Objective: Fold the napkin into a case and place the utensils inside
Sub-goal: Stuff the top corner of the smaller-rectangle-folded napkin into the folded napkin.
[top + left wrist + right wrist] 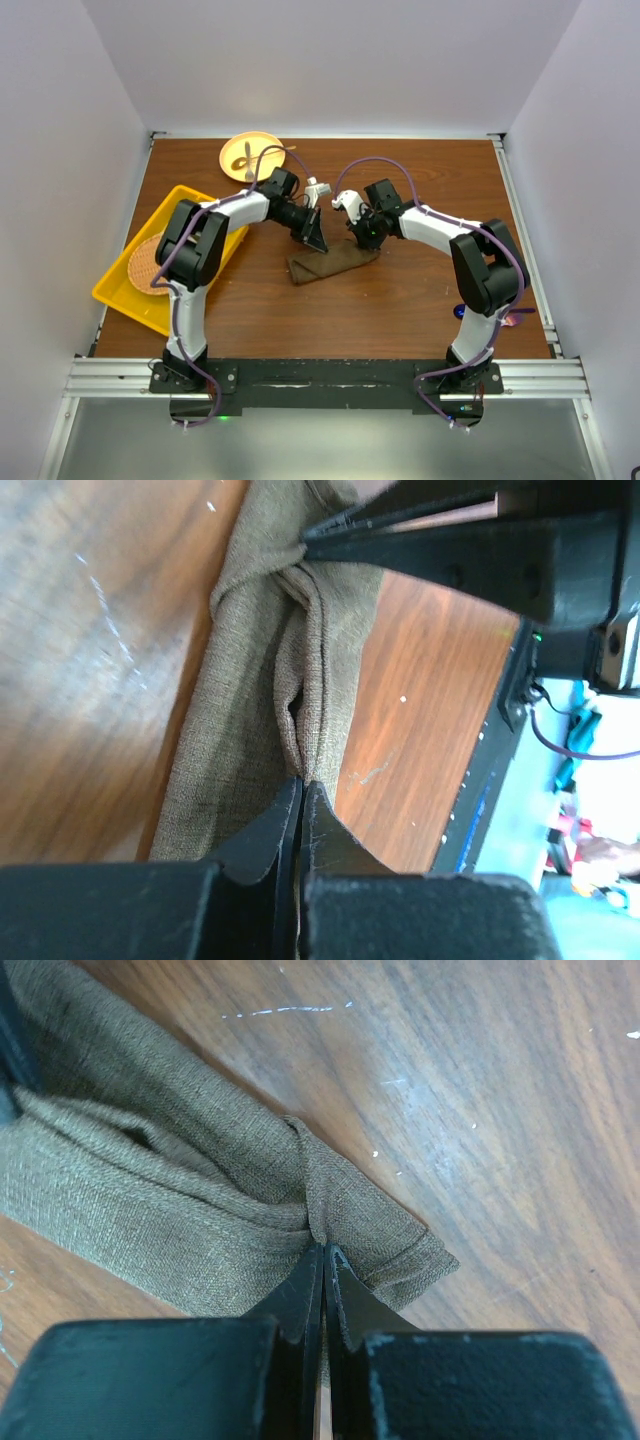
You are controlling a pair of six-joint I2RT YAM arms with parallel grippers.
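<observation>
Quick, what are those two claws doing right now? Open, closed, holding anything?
Left gripper: closed, pinching a fold of the napkin.
Right gripper: closed, pinching the same napkin near its other end.

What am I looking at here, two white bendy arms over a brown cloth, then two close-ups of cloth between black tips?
Those are two robot arms bolted to the near edge of a wooden table. The wide picture comes from a fixed camera above and behind them. Each close-up comes from a camera on one wrist, looking past that arm's pincer, the end effector. On the table lies an olive-brown napkin, folded into a long narrow strip. At the left sits a yellow tray holding a round woven mat; at the far edge, a yellow plate. The left end effector and the right end effector are each shut, pinching a fold of the napkin.
</observation>
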